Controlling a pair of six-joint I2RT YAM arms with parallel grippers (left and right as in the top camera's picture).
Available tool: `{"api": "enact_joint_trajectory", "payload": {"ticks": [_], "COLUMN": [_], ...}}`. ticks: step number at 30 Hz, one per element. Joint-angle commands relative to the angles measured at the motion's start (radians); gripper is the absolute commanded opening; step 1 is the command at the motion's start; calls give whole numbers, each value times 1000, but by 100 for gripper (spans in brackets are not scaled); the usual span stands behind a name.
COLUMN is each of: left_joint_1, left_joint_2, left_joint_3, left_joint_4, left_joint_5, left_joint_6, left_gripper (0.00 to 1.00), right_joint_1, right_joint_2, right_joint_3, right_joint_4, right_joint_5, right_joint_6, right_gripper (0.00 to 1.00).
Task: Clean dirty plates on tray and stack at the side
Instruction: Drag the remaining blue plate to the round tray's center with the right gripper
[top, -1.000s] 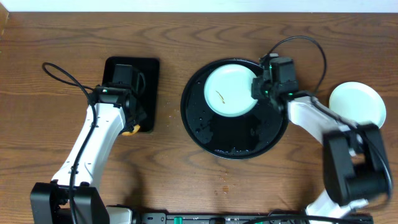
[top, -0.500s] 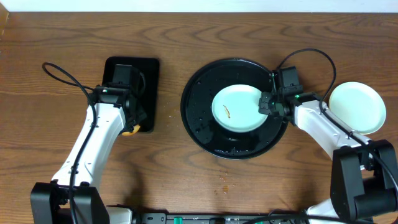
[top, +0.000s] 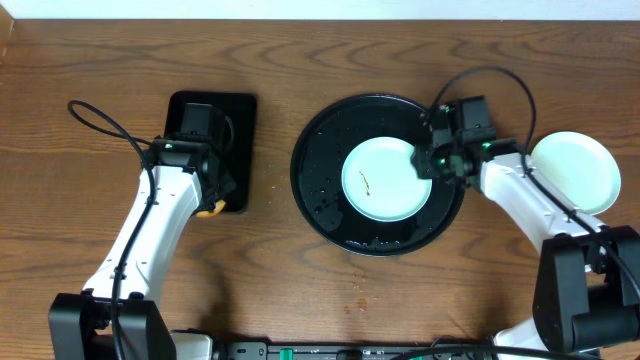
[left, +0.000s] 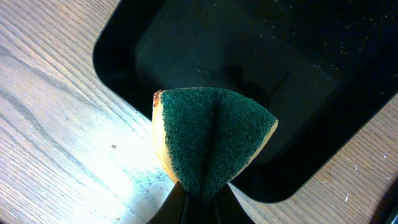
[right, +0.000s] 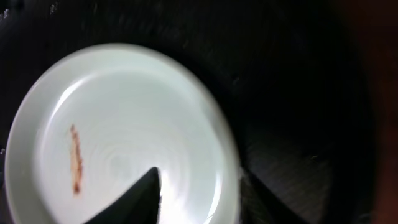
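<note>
While the right claw (top: 432, 163) hangs over the right-hand side of the round black tray (top: 320, 190), its two fingers stand partly spread, and in the wrist view they straddle the near rim of a pale plate (right: 124, 124): one dark fingertip (right: 140, 193) sits above the plate's inner face and the other lies outside the rim, over the tray's dark floor, so the right claw (right: 200, 180) is parted and clamps nothing. From above, that plate (top: 380, 180) lies flat inside the tray, directly to the left of the claw, its edge reaching under the fingertips, and a thin brown smear (top: 366, 183) marks its face on the side away from the claw. A second plate (top: 573, 172), white and round, rests on the wooden table (top: 300, 300) to the right of the right claw, outside the tray and near its rim but not touching it. Well apart on the other side, the left claw (top: 210, 195) is closed tight on a sponge (left: 208, 140), green scouring face toward the camera and a yellow layer showing at its edges, folded where the fingers pinch it from above. Beyond the left claw (left: 199, 202) sits a rectangular black tray (left: 280, 74), and the sponge hangs over that tray's near corner and the table beside it
</note>
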Motion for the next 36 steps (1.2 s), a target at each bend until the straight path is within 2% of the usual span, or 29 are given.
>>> {"api": "enact_joint_trajectory", "payload": {"ticks": [1, 8, 11, 13, 17, 22, 24, 28, 31, 32, 34, 36], "left_joint_1": [3, 3, 3, 3, 3, 3, 3, 3, 3, 3, 3, 3], "left_joint_2": [5, 5, 5, 5, 5, 5, 5, 5, 5, 5, 5, 5], "left_joint_3": [-3, -3, -3, -3, -3, -3, -3, -3, -3, -3, -3, -3], "left_joint_4": [-2, -2, -2, -2, 12, 33, 35, 46, 63, 74, 106, 132], "left_joint_5": [-20, -20, -20, -20, -20, -20, -20, -19, -18, -14, 6, 46], "left_joint_6": [7, 7, 7, 7, 18, 71, 75, 106, 129, 153, 204, 254], "left_gripper": [8, 8, 8, 8, 8, 8, 8, 8, 8, 8, 8, 8], "right_joint_1": [-28, -20, -16, -16, -16, -18, -18, -15, -15, -15, -14, -14], "right_joint_2": [21, 110, 140, 146, 122, 39, 16, 6, 8, 10, 10, 10], "right_joint_3": [16, 11, 11, 11, 14, 14, 14, 13, -4, -12, -26, -31], "right_joint_4": [8, 7, 2, 0, 14, 7, -13, -74, -82, -79, -75, -78], "right_joint_5": [-14, -15, -14, -14, -15, -14, 0, 133, 163, 162, 162, 162], "right_joint_6": [-134, -143, -143, -142, -54, 183, 238, 256, 255, 255, 254, 246], "right_gripper": [37, 35, 20, 1, 1, 1, 1, 1, 1, 5, 19, 23]}}
